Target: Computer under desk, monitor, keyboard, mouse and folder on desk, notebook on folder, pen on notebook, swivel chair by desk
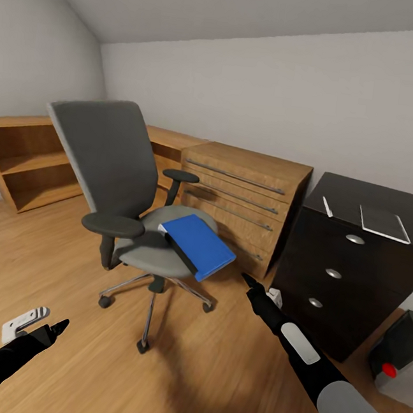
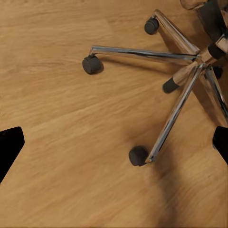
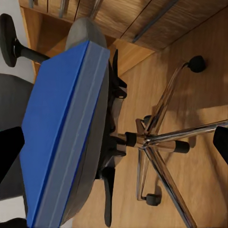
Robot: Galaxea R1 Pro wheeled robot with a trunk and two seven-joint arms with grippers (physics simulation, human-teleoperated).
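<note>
The grey swivel chair [image 1: 109,157] stands mid-floor, apart from the desk. The bright-blue folder [image 1: 197,244] lies on its seat, jutting over the front edge; it also shows edge-on as the folder [image 3: 61,128]. My right gripper [image 1: 247,280] hovers open just right of the folder's corner, holding nothing. My left gripper [image 1: 58,327] is open low over the floor, left of the chrome chair base [image 2: 190,61]. On the black desk drawer unit [image 1: 340,273] lie the grey notebook [image 1: 384,222] and the white pen [image 1: 327,206]. The grey computer [image 1: 401,357] sits on the floor at the lower right.
A light-wood drawer chest [image 1: 246,192] stands behind the chair against the wall, with a light-wood shelving unit [image 1: 26,160] to its left. A small white and grey camera mount sits on my left arm. Open wooden floor stretches in front of the chair.
</note>
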